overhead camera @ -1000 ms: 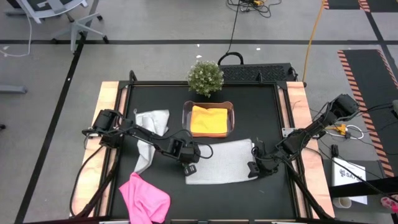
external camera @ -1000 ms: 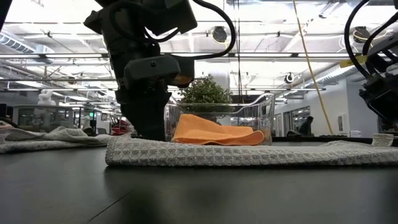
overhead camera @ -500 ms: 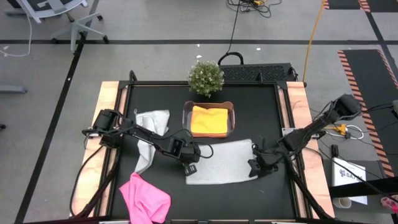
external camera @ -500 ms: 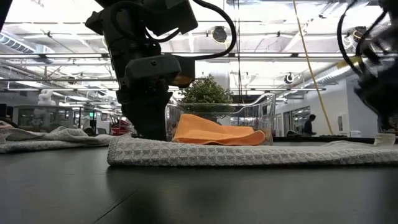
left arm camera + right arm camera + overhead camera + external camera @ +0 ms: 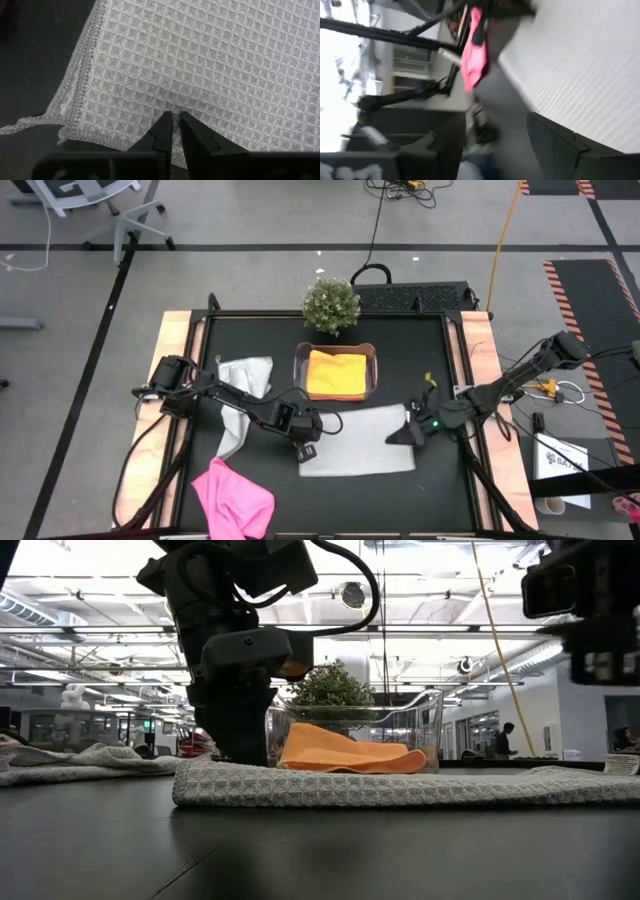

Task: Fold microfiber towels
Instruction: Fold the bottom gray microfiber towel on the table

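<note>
A black tabletop point(image 5: 400, 350) with pale wooden side rails stood on a grey floor, a small green potted bush point(image 5: 331, 304) at its far edge. From above, a light grey waffle-weave microfiber towel point(image 5: 360, 442) lay spread flat near the front middle. The left hand point(image 5: 306, 450) sat on that towel's left edge, its fingers pinched nearly together on the fabric. The right hand point(image 5: 403, 435) hung at the towel's right edge with its fingers partly open, holding nothing. A second light grey towel point(image 5: 240, 395) lay crumpled at the left. An orange-yellow towel point(image 5: 336, 372) rested folded inside a clear plastic tub point(image 5: 300, 370) behind the spread one, and a bright pink towel point(image 5: 232, 498) lay bunched at the front left corner.

At table height, the spread towel point(image 5: 400, 785) stretched across the surface, the left arm planted on its left end, the tub point(image 5: 432, 725) and orange towel point(image 5: 345, 756) behind.

The left wrist camera showed the dark fingertips point(image 5: 162, 131) almost touching, resting over the waffle weave point(image 5: 210, 65) close to its hemmed corner.

The right wrist camera showed two fingers point(image 5: 555, 145) apart beside the grey cloth point(image 5: 580, 70), the pink towel point(image 5: 472, 47) farther off.
</note>
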`<move>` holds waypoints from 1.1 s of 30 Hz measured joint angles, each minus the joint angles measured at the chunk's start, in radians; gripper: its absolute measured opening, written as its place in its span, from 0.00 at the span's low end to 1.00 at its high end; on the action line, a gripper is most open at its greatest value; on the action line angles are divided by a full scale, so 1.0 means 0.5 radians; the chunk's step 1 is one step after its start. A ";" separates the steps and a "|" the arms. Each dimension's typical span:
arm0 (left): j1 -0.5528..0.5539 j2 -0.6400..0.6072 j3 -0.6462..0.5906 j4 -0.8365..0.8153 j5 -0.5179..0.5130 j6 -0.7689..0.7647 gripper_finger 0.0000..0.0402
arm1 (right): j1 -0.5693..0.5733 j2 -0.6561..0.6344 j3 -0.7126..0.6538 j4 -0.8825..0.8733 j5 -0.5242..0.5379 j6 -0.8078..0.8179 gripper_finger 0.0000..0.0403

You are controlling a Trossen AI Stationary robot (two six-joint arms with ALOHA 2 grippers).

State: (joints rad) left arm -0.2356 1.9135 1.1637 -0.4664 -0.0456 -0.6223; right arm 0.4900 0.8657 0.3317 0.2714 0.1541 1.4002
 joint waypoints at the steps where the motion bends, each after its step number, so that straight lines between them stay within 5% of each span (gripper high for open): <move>1: 0.000 0.000 0.000 0.000 0.000 -0.012 0.09 | 0.000 0.019 0.000 -0.008 0.072 -0.094 0.51; 8: -0.001 0.000 0.000 0.000 -0.009 -0.091 0.09 | -0.129 0.134 -0.046 0.012 0.525 -0.271 0.51; 13: 0.000 0.000 0.000 -0.002 -0.014 -0.124 0.09 | -0.410 0.119 0.062 0.230 0.177 -0.606 0.47; 16: 0.001 0.000 0.000 -0.003 -0.014 -0.145 0.09 | -0.587 0.122 0.356 -0.146 -0.248 -0.812 0.39; 19: 0.001 0.000 0.000 -0.003 -0.014 -0.164 0.09 | -0.707 0.188 0.764 -0.877 -0.501 -1.046 0.32; 25: 0.001 0.000 0.000 -0.002 -0.024 -0.188 0.09 | -0.818 0.473 1.302 -2.236 -0.440 -1.377 0.28; 33: -0.001 0.000 0.000 -0.001 -0.060 -0.186 0.09 | -0.922 0.782 1.022 -2.277 -0.542 -1.405 0.41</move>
State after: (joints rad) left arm -0.2359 1.9133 1.1637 -0.4667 -0.0755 -0.7155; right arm 0.0288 1.2568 0.8428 -0.8671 -0.1170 0.6976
